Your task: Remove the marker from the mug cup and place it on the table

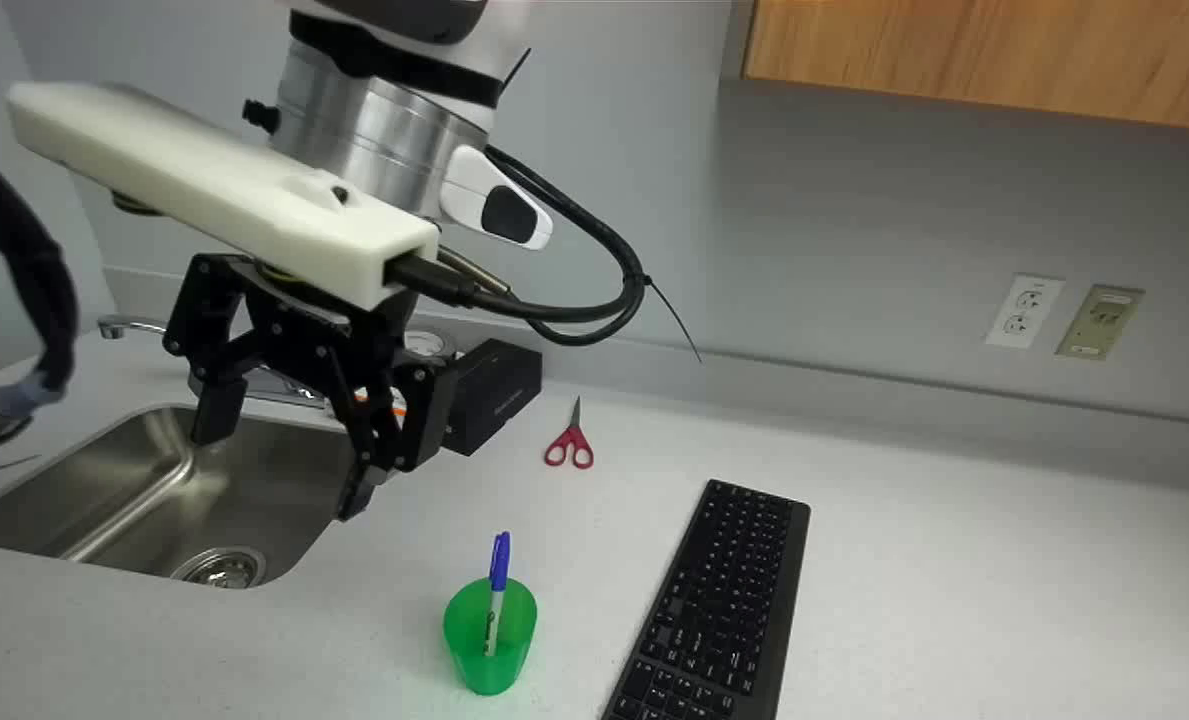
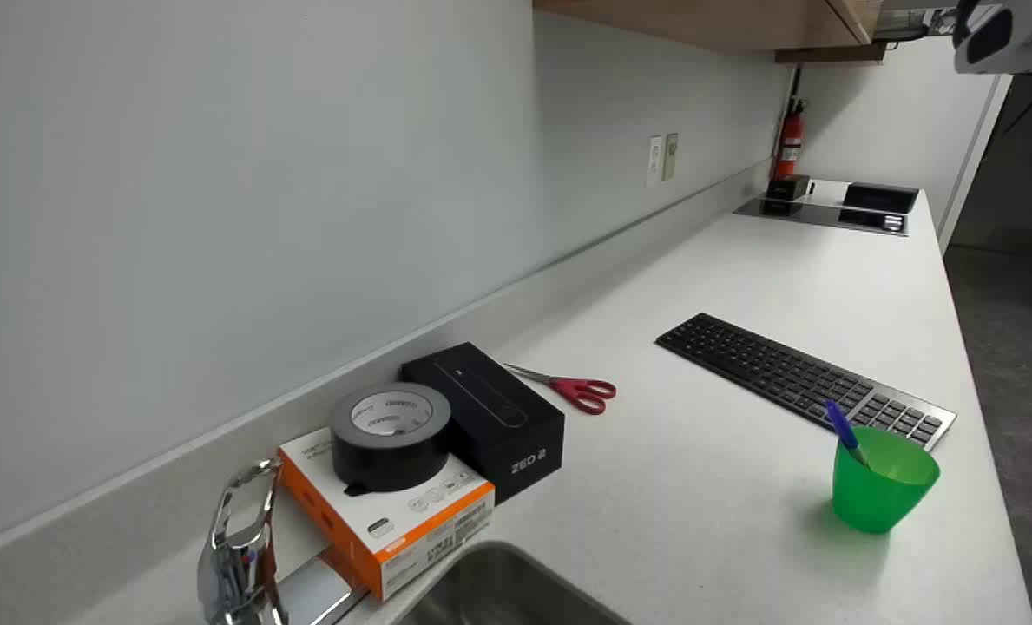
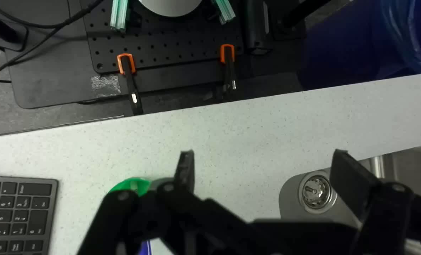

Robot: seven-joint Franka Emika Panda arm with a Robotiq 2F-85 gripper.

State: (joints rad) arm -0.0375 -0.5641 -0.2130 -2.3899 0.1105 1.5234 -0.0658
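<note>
The green mug cup (image 1: 466, 640) stands upright on the light countertop table (image 1: 914, 620). The marker (image 1: 499, 565) stands tilted in it, its blue cap above the rim. Both also show in an exterior view, the cup (image 2: 880, 495) and the marker (image 2: 841, 425). My gripper (image 1: 283, 468) is open and empty, raised high over the sink's edge, apart from the cup. In the wrist view, the gripper (image 3: 263, 155) has its fingers wide apart, with the cup (image 3: 125, 185) partly hidden behind one finger. A blue bit of the marker (image 3: 145, 248) shows below.
A black keyboard (image 1: 719, 600) lies beside the cup. Red scissors (image 1: 571, 445) lie toward the wall near a black box (image 1: 499, 390). A tape roll (image 2: 391, 451) sits on an orange-white box (image 2: 429, 512). A steel sink (image 1: 154, 500) is beneath the gripper.
</note>
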